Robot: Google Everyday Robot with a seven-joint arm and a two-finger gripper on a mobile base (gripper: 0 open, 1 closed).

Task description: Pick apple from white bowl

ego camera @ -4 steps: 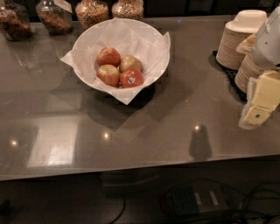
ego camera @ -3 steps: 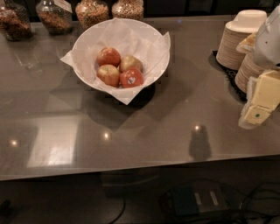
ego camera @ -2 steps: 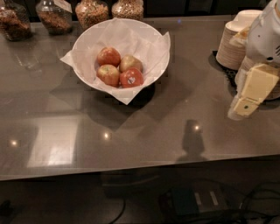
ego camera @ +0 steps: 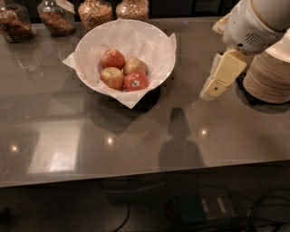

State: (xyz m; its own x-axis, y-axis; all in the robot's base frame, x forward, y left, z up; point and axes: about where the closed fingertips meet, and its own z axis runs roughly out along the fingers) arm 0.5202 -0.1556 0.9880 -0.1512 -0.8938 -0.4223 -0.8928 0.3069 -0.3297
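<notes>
The white bowl stands on the grey counter at the upper middle, lined with crumpled white paper whose corners stick out. Several small apples lie in it. The apple is the reddest one, at the bowl's front right, with a small white sticker on its skin. My gripper hangs from the white arm at the upper right, above the counter and well to the right of the bowl. It holds nothing that I can see.
Stacked beige paper bowls stand at the right edge, behind the arm. Glass jars of grain and nuts line the counter's back edge. The counter's front edge runs across the lower part, with cables on the floor below.
The arm and gripper have moved left and towards the bowl, away from the stacked paper bowls. The bowl and apples have not moved.
</notes>
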